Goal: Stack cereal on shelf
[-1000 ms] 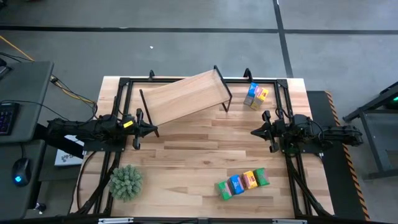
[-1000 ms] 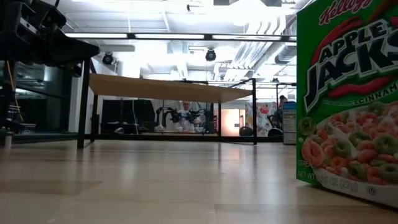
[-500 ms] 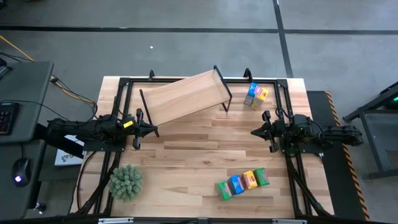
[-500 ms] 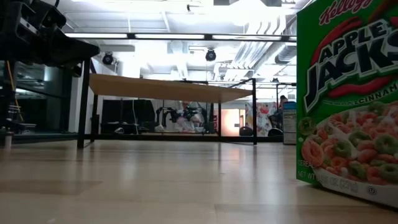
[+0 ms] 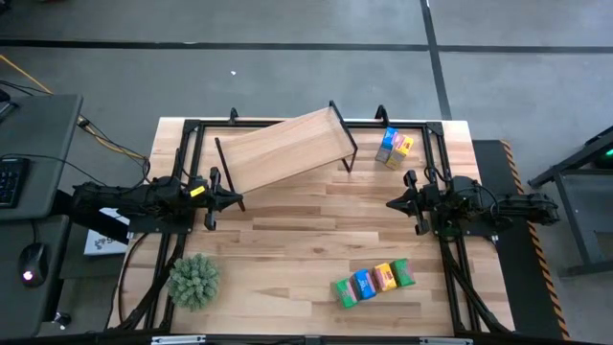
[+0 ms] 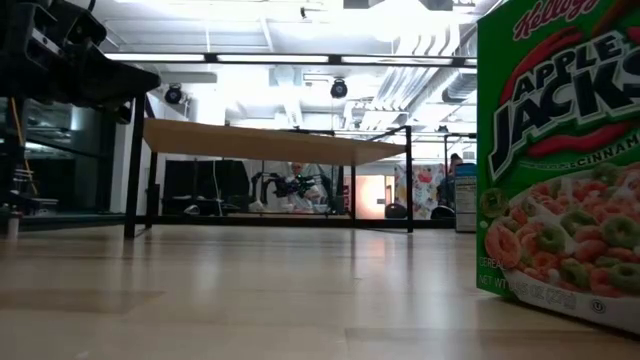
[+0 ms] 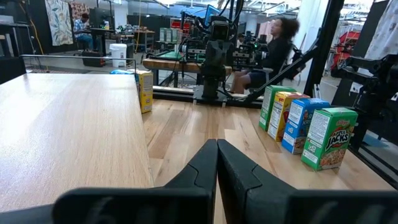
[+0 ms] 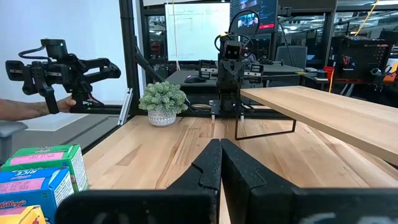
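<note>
Left gripper (image 5: 236, 200) shut tight, holding nothing, by the shelf (image 5: 285, 147), right gripper (image 5: 393, 202) shut and empty too, four cereal boxes (image 5: 372, 282) in a row near the front (two more (image 5: 395, 147) beside the shelf), plant (image 5: 194, 279) near the left corner

Pale wood, black metal, bright little cartons

The table (image 5: 306, 240) is striped in light and honey-toned planks; the shelf (image 5: 283, 149) is paler plain wood on black legs. Both arms are black, the left one (image 5: 144, 203) carrying a yellow mark. The row of four cereal boxes (image 5: 372, 282) runs green, blue, orange-yellow, green; the nearest green box (image 6: 558, 160) shows red-and-white lettering and pink and green rings. The far pair (image 5: 395, 148) is blue and yellow-orange. The plant (image 5: 194, 280) is dull green in a whitish pot.
</note>
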